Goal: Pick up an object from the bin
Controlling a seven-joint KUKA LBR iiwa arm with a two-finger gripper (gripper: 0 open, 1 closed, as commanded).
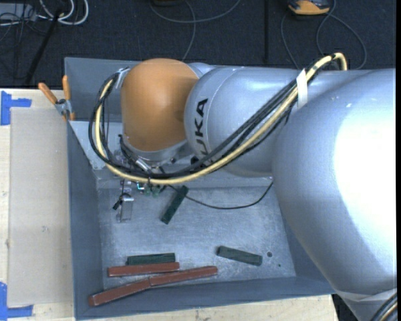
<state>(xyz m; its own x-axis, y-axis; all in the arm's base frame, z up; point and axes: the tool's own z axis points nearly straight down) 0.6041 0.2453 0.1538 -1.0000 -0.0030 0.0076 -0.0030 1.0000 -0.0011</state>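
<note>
- Silver arm point(334, 179) looms closest; gripper point(125, 208) is set at the bin's point(83, 199) ten o'clock, and its opening cannot be told.
- Dark green bar point(174, 204), just at its three o'clock, may be missed, being offset.

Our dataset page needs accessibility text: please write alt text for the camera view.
The robot's gripper hangs over the upper left of the grey bin's floor, beside a tilted dark green bar. Along the near wall lie a green bar, three brown strips and another green bar.
</note>
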